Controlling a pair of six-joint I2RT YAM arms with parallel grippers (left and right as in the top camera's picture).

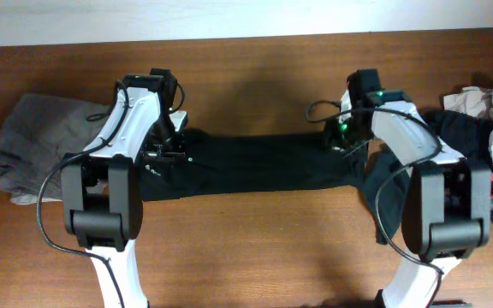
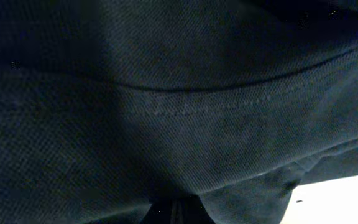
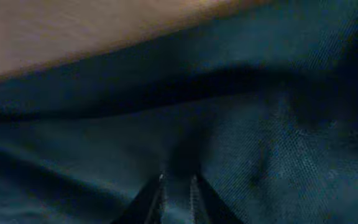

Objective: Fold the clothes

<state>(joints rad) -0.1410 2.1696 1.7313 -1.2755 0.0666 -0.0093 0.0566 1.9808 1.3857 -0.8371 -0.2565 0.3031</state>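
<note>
Right now the black T-shirt [image 1: 255, 167] lies as a long narrow band across the middle of the table [image 1: 255, 257], its long axis running side to side between my two arms. The left gripper [image 1: 168, 147] sits at the band's left end, just above the small white logo [image 1: 154, 171]. The right gripper [image 1: 347, 141] sits at the right end. Each arm is nearest its own end, and the cloth runs inward from both. On the right wrist view the jaws stand part open with dark cloth between them, so I judge them not yet clamped on the shirt. On the left wrist view cloth fills the frame and I cannot tell how the jaws stand. I judge the next fold carries one end along that axis toward the other.
</note>
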